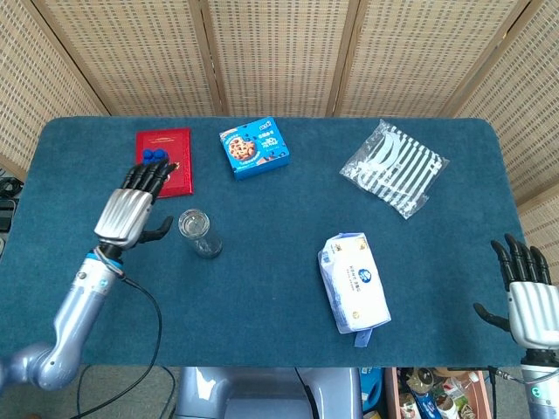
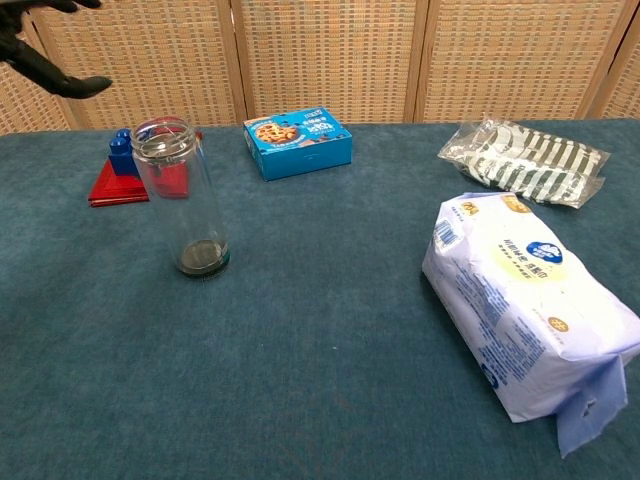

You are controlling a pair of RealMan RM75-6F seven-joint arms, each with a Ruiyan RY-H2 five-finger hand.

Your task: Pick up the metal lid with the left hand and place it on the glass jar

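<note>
The glass jar [image 1: 197,232] [image 2: 182,200] stands upright on the blue table, left of centre. In the head view its mouth shows as a clear glass ring, with no metal lid on it. In the chest view it is hard to make out whether there is a lid on it. My left hand [image 1: 131,209] hovers just left of the jar, fingers spread, holding nothing and apart from the glass. Only its dark fingers [image 2: 50,75] show at the chest view's top left corner. My right hand [image 1: 527,292] stays open beyond the table's near right corner.
A red box with blue bricks [image 1: 162,160] [image 2: 125,170] lies behind the jar and under the left hand's fingertips. A blue cookie box [image 1: 255,147], a striped plastic bag [image 1: 395,168] and a white tissue pack [image 1: 354,282] lie further right. A wicker screen stands behind.
</note>
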